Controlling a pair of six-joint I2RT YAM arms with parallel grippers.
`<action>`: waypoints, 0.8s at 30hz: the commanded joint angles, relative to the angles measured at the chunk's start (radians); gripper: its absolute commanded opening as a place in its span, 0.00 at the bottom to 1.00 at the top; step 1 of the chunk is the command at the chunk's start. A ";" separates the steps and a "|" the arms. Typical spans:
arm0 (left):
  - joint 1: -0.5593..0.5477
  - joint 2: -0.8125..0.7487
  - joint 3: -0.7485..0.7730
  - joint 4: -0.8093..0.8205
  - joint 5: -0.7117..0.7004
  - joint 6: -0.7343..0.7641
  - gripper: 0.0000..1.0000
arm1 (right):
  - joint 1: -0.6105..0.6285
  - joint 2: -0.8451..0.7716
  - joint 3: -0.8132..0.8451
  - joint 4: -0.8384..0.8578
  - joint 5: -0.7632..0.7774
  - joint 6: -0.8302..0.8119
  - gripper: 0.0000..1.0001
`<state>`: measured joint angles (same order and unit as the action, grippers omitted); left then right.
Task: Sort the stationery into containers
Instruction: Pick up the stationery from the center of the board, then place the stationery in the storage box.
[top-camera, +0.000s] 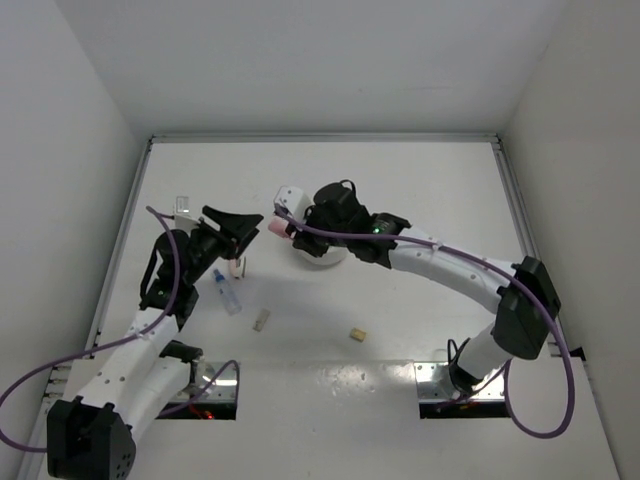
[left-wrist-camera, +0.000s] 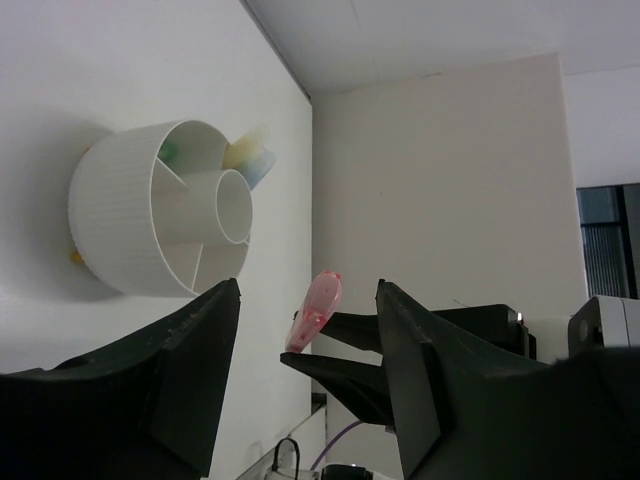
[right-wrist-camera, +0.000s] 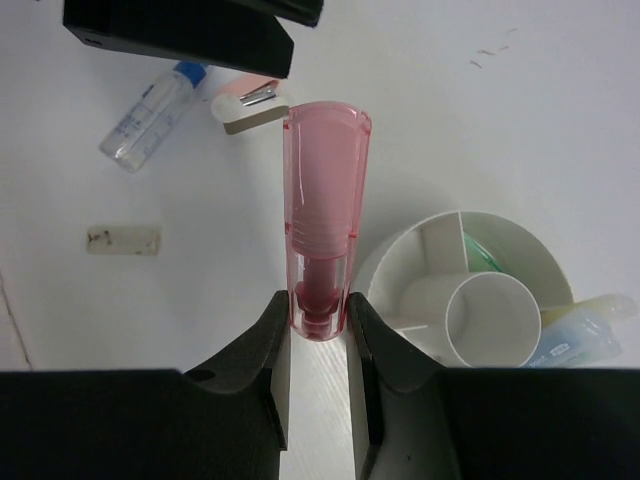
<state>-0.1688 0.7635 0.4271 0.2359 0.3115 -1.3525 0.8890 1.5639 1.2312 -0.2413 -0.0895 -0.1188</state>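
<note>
My right gripper (right-wrist-camera: 318, 305) is shut on the lower end of a clear pink marker-like stick (right-wrist-camera: 325, 200), holding it in the air beside the round white divided bowl (right-wrist-camera: 505, 262). The top view shows the pink stick (top-camera: 277, 228) just left of the bowl (top-camera: 322, 262), which the right arm mostly hides. My left gripper (left-wrist-camera: 308, 290) is open and faces the pink stick (left-wrist-camera: 315, 308), whose free end shows between its jaws without touching them. Yellow and blue sticks (right-wrist-camera: 585, 325) and a green one (right-wrist-camera: 482, 255) lie in the bowl.
On the table lie a clear blue-capped tube (top-camera: 227, 292), two tan eraser blocks (top-camera: 261, 321) (top-camera: 357, 334), and a small pale item (top-camera: 238, 266) below the left gripper. White walls enclose the table.
</note>
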 joint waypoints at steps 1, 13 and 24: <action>0.011 0.010 0.029 0.066 0.034 -0.019 0.62 | -0.007 0.014 0.063 0.027 -0.062 0.015 0.02; 0.011 0.020 0.039 0.043 0.034 -0.010 0.47 | -0.007 0.130 0.189 0.005 -0.110 0.024 0.02; 0.011 0.060 0.082 -0.006 0.032 0.055 0.37 | 0.002 0.130 0.189 0.005 -0.119 0.033 0.02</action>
<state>-0.1680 0.8227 0.4507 0.2214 0.3367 -1.3338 0.8845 1.7020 1.3750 -0.2623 -0.1867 -0.1001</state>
